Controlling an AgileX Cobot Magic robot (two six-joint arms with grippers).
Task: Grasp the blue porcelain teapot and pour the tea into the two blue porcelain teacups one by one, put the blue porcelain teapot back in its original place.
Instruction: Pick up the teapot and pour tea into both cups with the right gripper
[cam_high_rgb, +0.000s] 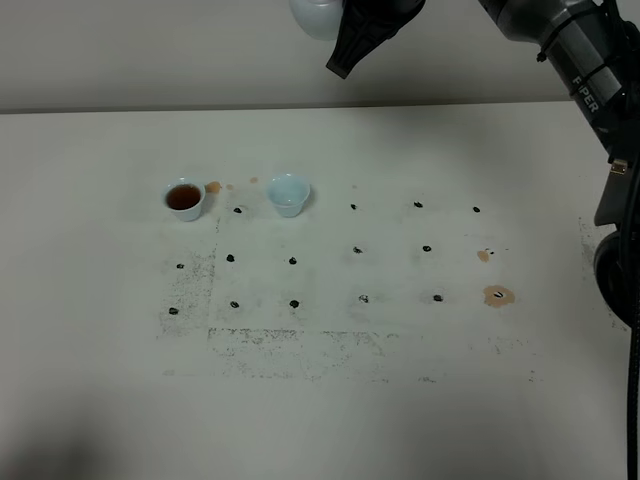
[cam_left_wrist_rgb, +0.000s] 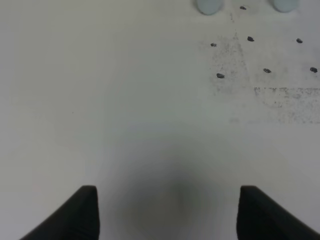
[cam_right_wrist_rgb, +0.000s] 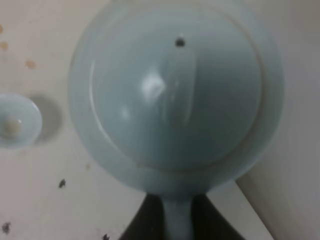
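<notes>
The right gripper is clenched on the teapot, high over the far edge of the table. Of the 2 cups, the empty cup lies below it, toward the near side; the left cup has tea. The left gripper stands open.

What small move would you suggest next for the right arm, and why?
Probably lower the teapot toward the empty cup: the right tool holds it high behind the cups, and the other cup already holds tea.
</notes>
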